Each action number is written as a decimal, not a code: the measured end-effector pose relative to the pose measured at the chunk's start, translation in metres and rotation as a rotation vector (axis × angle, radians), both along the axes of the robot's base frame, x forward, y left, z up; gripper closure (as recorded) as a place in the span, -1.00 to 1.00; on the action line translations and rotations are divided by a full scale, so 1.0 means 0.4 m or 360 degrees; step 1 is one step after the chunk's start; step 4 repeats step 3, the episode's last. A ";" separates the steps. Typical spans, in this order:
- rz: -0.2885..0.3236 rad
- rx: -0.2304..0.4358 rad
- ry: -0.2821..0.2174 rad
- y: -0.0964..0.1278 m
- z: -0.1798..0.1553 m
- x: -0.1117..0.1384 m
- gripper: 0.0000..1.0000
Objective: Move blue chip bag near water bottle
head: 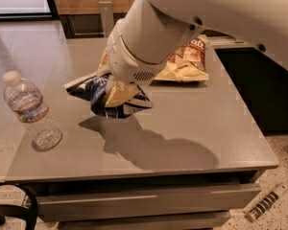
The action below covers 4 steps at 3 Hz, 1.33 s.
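The blue chip bag (89, 86), dark navy foil with white lettering, hangs crumpled in my gripper (110, 96) just above the grey table (192, 123), casting a shadow beneath it. The gripper is opening around the bag, and my large white arm (153, 28) reaches down from the upper right. The water bottle (28, 108), clear with a white cap and a red, white and blue label, stands near the table's left edge, a short way left of the bag and apart from it.
A larger brown-and-yellow chip bag (187, 63) lies on the table behind the arm. The table's front edge has a drawer (149, 200) below it. A dark cabinet (264, 85) stands to the right, and speckled floor (283, 195) shows at the lower right.
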State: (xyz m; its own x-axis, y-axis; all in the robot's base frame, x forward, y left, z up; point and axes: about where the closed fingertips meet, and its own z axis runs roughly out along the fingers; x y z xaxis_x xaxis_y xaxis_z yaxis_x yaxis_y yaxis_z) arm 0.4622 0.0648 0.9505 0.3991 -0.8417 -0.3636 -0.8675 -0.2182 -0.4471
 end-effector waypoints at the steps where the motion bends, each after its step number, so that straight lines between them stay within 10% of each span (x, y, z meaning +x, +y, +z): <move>1: 0.0004 0.0000 -0.0004 0.003 0.003 -0.003 -0.72; 4: 0.0007 0.0001 -0.0016 0.006 0.012 -0.007 -1.00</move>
